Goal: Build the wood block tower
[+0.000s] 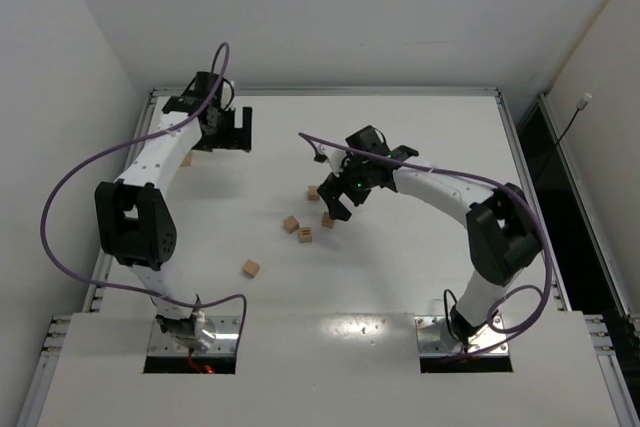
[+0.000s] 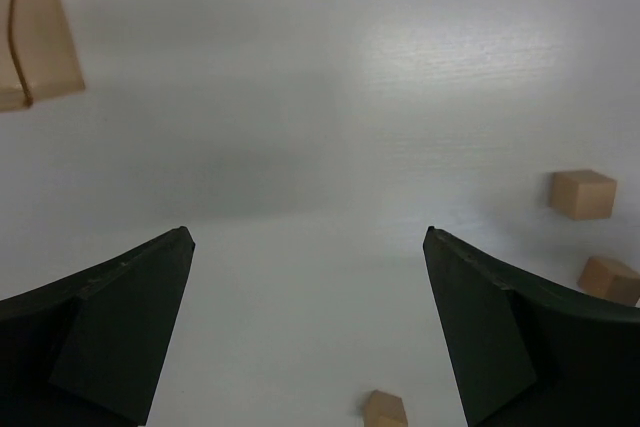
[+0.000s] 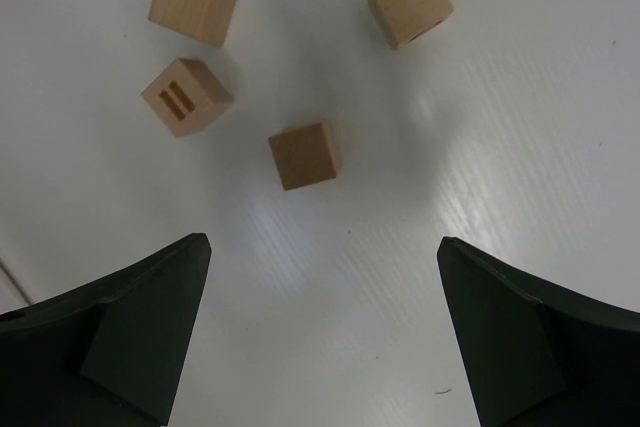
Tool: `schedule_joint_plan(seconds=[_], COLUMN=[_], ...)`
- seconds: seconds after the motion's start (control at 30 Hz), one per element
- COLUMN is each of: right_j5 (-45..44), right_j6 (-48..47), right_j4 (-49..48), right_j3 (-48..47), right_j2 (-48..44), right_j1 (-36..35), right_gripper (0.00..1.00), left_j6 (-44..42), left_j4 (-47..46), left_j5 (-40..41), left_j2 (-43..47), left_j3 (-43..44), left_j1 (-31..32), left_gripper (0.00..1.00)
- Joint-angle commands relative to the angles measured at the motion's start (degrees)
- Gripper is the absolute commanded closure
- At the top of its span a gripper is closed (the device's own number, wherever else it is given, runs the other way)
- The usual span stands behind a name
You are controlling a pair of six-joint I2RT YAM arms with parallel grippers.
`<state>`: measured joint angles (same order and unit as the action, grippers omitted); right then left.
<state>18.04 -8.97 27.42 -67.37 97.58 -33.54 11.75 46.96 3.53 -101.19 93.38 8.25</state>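
Right pincer wide open, empty, above scattered blocks, left pincer open, empty, near table edge

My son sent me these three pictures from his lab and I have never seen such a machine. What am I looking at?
These are two white robot arms bolted at the near edge of a white table, seen from a camera above and behind them. The other two pictures come from cameras on each wrist, with the dark fingers at the bottom corners. The left gripper and the right gripper are both open and hold nothing. Small light tan wooden cubes lie scattered on the table, none stacked yet. The right wrist view shows four of them, one with two slots. A larger pale tan box shows in the left wrist view.
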Motion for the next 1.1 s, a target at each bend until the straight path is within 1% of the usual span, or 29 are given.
schedule_joint_plan(seconds=[0.0, 0.03, 0.2, 0.33, 0.5, 0.6, 0.63, 0.73, 0.93, 1.07], right_j5=[-1.6, -1.6, -6.5, -5.7, -2.1, 0.7, 2.9, 5.2, 1.3, 0.6], right_j6=[-3.3, -3.3, 2.6, 3.2, 0.3, -3.0, -5.0, -10.0, -13.8, -16.3], right_j4=[-0.3, 0.4, 1.0, 1.0, -0.1, -0.6, -0.6, 1.8, 1.2, 1.8], right_j3=[-5.6, -6.7, -10.0, -9.4, -7.2, -6.7, -6.2, -6.7, -6.2, -7.2], right_j2=[2.5, 4.4, 8.2, 8.9, 8.4, 8.4, 8.4, 8.9, 10.3, 11.7], right_j1=[0.1, 0.1, -0.4, -1.6, -3.3, -3.3, -3.3, -3.3, -3.3, -3.3], right_gripper=[0.05, 0.05, 0.08, 0.09, 0.12, 0.20, 0.24, 0.27, 0.28, 0.28], left_j6=[-1.8, -1.8, -1.8, -1.8, -1.8, -1.8, -1.8, -1.8, -1.8, -1.8], left_j4=[-2.9, -3.5, -3.5, -3.5, -4.1, -4.1, -4.1, -4.1, -4.1, -4.1], left_j5=[-9.9, -9.9, -9.1, -9.1, -9.6, -9.6, -10.2, -10.2, -10.7, -10.7], left_j2=[5.5, 6.1, 6.1, 5.6, 5.6, 5.0, 4.4, 3.9, 3.4, 2.8], left_j3=[-4.1, -5.4, -5.9, -6.5, -6.5, -7.0, -7.0, -7.0, -6.4, -6.4], left_j1=[-1.9, -2.7, -3.9, -3.9, -3.9, -3.9, -3.9, -3.9, -3.9, -3.9], left_gripper=[0.00, 0.00, 0.00, 0.00, 0.00, 0.00, 0.00, 0.00, 0.00, 0.00])
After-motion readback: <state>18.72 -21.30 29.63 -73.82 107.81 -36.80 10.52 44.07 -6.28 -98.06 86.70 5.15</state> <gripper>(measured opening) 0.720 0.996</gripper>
